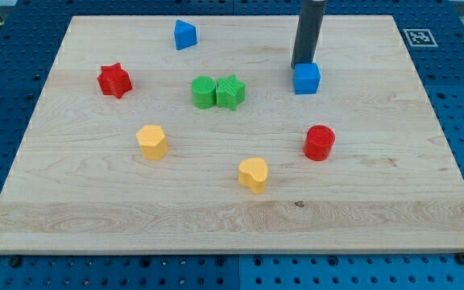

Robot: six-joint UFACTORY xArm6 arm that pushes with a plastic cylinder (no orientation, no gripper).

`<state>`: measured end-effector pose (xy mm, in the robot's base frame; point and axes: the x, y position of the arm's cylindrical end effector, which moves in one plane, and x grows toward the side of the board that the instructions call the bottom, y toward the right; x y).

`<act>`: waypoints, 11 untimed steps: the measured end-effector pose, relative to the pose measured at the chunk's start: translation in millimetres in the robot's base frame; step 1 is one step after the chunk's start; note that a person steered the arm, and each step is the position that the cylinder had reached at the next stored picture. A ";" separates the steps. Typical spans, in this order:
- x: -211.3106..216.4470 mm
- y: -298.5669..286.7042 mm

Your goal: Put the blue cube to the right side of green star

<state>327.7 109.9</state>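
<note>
The blue cube [306, 78] sits toward the view's upper right of the bench [425, 161], well apart from the green star [231, 91], which stands touching a second green block [204, 92] on its left. By the look of it the cube is small, rigid plastic, light enough to slide on smooth wood, and likely to spin if nudged off-centre. There's no gripper on this arm, so nothing opens or closes; it's all pushing. The place to press, I'd say, is the middle of the cube's right face, driving it leftward toward the star.

My tip [301, 65] is right at the cube's top edge, on its far side, touching or just about. The dark rod stands almost upright, rising out of the view's top.

Further out: a red cylinder [319, 142] below the cube, two yellow blocks [253, 174] [151, 141], a red star [114, 80] and another blue block [184, 35].
</note>
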 end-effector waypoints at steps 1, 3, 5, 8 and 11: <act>0.0 29.5; 29.0 63.1; 37.2 53.7; 32.9 47.4; 26.8 1.6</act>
